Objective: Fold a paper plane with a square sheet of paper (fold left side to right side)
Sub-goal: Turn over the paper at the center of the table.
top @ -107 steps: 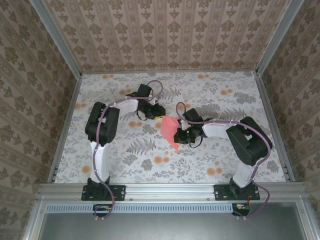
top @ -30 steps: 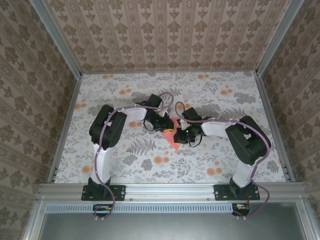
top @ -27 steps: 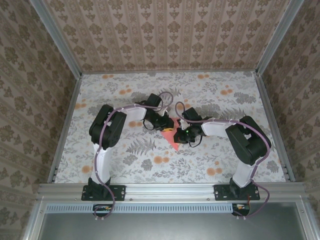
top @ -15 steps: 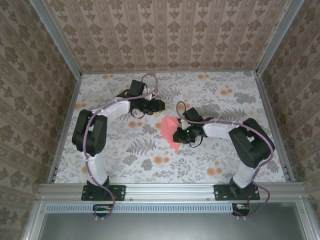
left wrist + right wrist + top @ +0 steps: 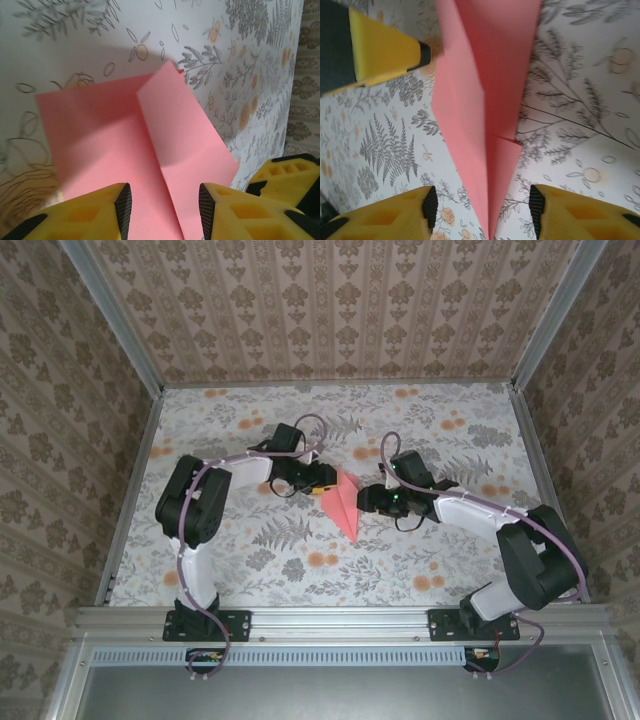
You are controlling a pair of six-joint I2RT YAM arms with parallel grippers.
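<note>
Both arms reach inward, left hand (image 5: 324,480) and right hand (image 5: 364,499) each parted wide, flanking the paper plane (image 5: 341,505).

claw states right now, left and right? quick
Left claw: open, fingers apart over the pink paper, gripping nothing.
Right claw: open, raised just right of the pink paper, gripping nothing.

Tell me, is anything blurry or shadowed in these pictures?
Top view: even light, no glare. Left wrist view: a grey shadow on the table beyond the pink paper; left claw fingers slightly soft. Right wrist view: paper crisp, right claw fingers soft.
</note>
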